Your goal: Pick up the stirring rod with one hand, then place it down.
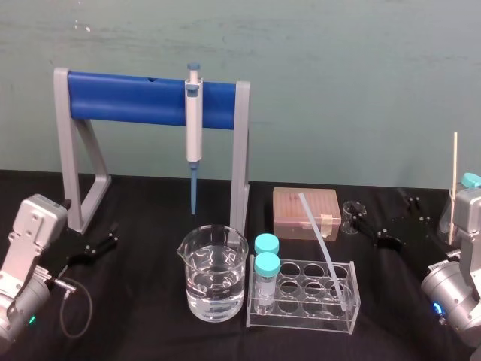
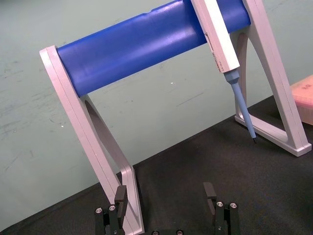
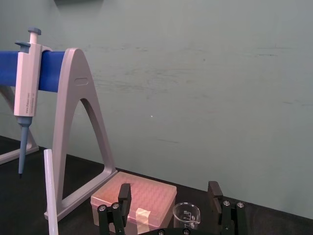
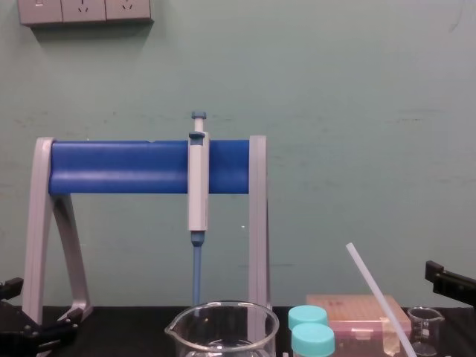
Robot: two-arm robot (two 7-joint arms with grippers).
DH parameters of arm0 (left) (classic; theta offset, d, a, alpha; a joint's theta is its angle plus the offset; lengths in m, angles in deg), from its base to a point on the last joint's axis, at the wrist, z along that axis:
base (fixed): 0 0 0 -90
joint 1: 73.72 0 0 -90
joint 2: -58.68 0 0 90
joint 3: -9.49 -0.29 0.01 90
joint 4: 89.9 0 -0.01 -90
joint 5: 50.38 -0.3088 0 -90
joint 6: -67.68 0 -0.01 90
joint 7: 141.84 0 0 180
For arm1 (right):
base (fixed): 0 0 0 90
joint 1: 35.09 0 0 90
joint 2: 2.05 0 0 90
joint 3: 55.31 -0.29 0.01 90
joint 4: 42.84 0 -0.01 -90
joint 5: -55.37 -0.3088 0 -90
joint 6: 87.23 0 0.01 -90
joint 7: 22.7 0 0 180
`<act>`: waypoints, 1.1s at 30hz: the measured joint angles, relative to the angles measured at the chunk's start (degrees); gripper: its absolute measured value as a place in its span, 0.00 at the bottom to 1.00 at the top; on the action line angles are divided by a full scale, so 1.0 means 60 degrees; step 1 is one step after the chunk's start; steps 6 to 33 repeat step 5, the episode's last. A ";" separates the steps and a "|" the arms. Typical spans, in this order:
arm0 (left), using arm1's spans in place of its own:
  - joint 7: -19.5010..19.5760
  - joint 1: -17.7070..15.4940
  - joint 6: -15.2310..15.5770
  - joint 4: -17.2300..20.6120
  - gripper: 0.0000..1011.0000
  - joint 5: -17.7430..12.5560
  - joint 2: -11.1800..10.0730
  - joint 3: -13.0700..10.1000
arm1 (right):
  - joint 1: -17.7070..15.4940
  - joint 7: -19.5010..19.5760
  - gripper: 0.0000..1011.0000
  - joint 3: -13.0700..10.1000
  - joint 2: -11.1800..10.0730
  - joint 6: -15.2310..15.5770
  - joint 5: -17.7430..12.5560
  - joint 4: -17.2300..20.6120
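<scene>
Two sets of fingers stand released, grasping nothing. Stirring rod (image 1: 322, 244) leans in tube rack (image 1: 297, 316), well apart from fingers of right gripper (image 3: 169, 196). Pipette stand (image 2: 98, 142) foot sits just beside fingers of left gripper (image 2: 165, 193).

This is looking like a laboratory: a pipette (image 1: 194, 128) is hanging on its stand (image 1: 128, 100), while a water beaker (image 1: 214, 278) and tube rack (image 1: 301, 316) are sitting on the black tabletop (image 1: 143, 301).

soft, even light from above; a pale sheen lies along the glossy blue cylindrical bar (image 2: 146, 46), small glints mark the clear glass beaker (image 1: 214, 274).
</scene>
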 joint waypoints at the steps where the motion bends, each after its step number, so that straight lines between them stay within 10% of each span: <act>1: 0.0000 0.0000 0.0000 0.0000 0.99 0.0000 0.0000 0.0000 | 0.0000 -0.0002 0.99 0.0000 0.0000 -0.0002 -0.0001 0.0000; 33: 0.0000 -0.0001 0.0000 0.0000 0.99 0.0000 0.0000 0.0000 | 0.0000 -0.0005 0.99 0.0000 0.0000 -0.0008 -0.0004 0.0000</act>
